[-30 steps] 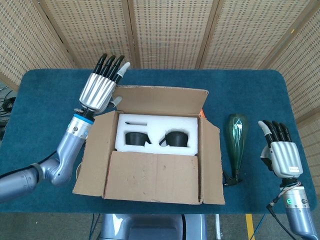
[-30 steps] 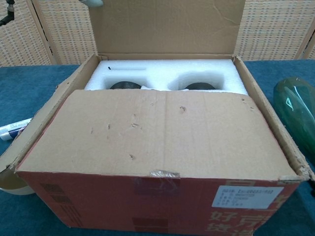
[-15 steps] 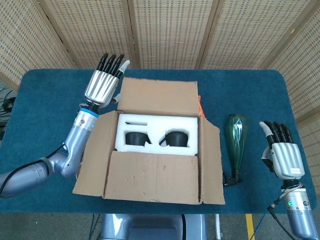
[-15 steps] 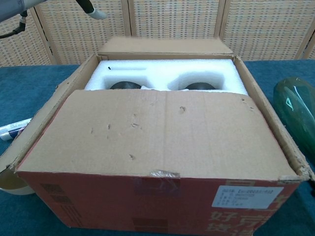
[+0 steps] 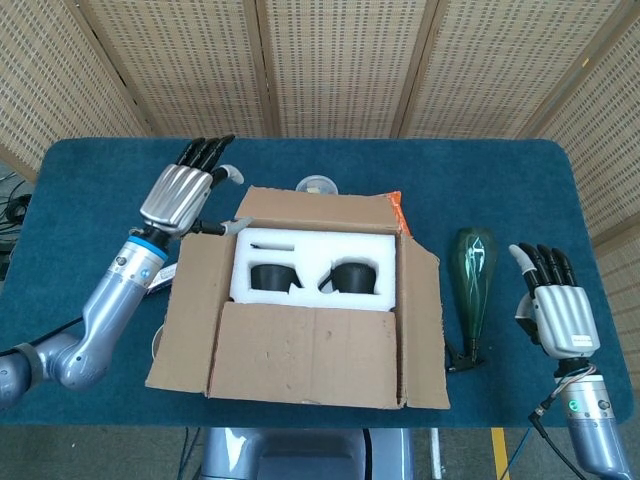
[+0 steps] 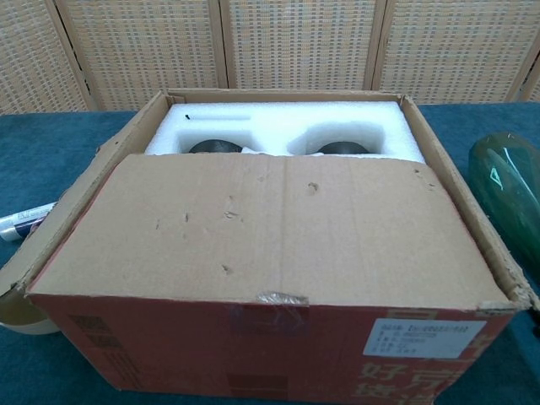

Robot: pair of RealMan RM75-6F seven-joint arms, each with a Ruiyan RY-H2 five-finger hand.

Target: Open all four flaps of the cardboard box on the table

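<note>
We see our left robot hand raised over the desk's left side toward the far edge, back of the hand facing up, its dark fingers held straight and close together, pointing to the far edge, holding nothing. Its silver forearm runs down toward the near left corner. Our right robot hand sits near the near right corner, back up, fingers extended and slightly apart, empty. Neither hand shows in the chest view.
</note>
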